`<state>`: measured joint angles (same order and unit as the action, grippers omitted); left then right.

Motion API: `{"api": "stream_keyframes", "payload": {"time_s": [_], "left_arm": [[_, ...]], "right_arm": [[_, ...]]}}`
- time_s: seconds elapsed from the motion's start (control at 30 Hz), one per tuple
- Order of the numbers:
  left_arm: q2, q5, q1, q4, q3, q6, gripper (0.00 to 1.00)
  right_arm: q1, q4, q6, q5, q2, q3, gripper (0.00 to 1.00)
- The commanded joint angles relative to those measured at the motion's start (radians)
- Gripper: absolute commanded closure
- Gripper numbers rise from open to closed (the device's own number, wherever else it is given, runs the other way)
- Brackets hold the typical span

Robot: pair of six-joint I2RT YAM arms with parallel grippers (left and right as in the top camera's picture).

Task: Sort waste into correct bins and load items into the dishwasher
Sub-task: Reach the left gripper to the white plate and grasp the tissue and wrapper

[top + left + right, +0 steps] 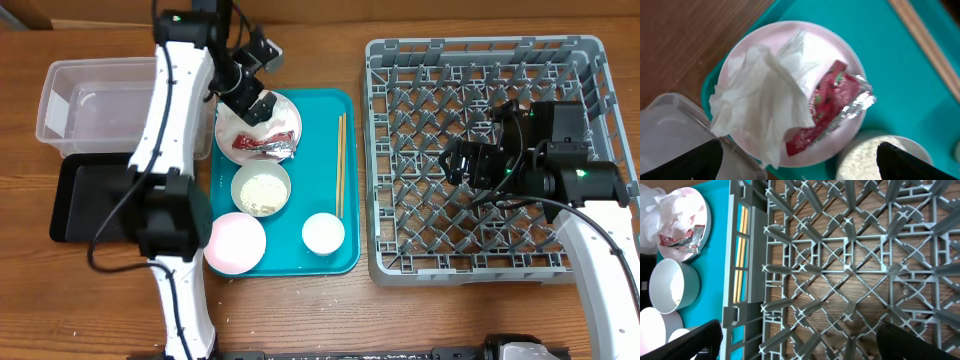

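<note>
white tissue [765,95] and foil wrapper [832,105] lie on the teal tray's [315,170] far plate [840,55]. left gripper [262,108] gapes above it; right gripper [452,165] gapes beside the tray.

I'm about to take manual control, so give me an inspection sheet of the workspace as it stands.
Surface: wooden table; teal tray beside grey rack.
Job's things: tissue and wrapper on white plate; rice bowl, pink bowl, cup, chopsticks on tray; nothing seen in clear tub, black tray or rack.
Clutter: nothing seen.
Grippers: left gripper open above plate; right gripper open above rack.
Cables: black leads along both arms.
Surroundings: nothing seen.
</note>
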<state>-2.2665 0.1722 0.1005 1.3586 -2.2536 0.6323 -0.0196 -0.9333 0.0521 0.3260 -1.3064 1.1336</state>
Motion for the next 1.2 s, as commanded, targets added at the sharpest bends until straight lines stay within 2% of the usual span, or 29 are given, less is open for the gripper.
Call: {"api": "stream_keyframes", "payload": {"time_s": [0.0, 0.17, 0.63, 0.87, 1.07, 1.17], "left_arm": [[-0.079, -0.078, 0.000, -0.036, -0.019, 0.047, 0.00], [-0.161, -0.073, 0.019, -0.052, -0.019, 0.053, 0.00], [-0.249, -0.072, 0.071, -0.055, -0.007, 0.053, 0.01], [-0.250, -0.067, 0.069, -0.084, -0.006, 0.048, 0.18], [-0.299, -0.060, 0.069, -0.090, -0.006, 0.034, 0.25], [-0.328, -0.060, 0.069, -0.095, -0.006, 0.022, 0.39]], "right_arm": [[-0.003, 0.007, 0.000, 0.013, 0.006, 0.023, 0.00], [-0.003, 0.004, 0.000, 0.013, 0.006, 0.023, 0.00], [-0.003, 0.011, 0.000, 0.012, 0.006, 0.023, 0.00], [-0.003, 0.011, 0.000, 0.012, 0.006, 0.023, 0.00], [-0.003, 0.011, 0.000, 0.012, 0.006, 0.023, 0.00], [-0.003, 0.011, 0.000, 0.012, 0.006, 0.023, 0.00]]}}
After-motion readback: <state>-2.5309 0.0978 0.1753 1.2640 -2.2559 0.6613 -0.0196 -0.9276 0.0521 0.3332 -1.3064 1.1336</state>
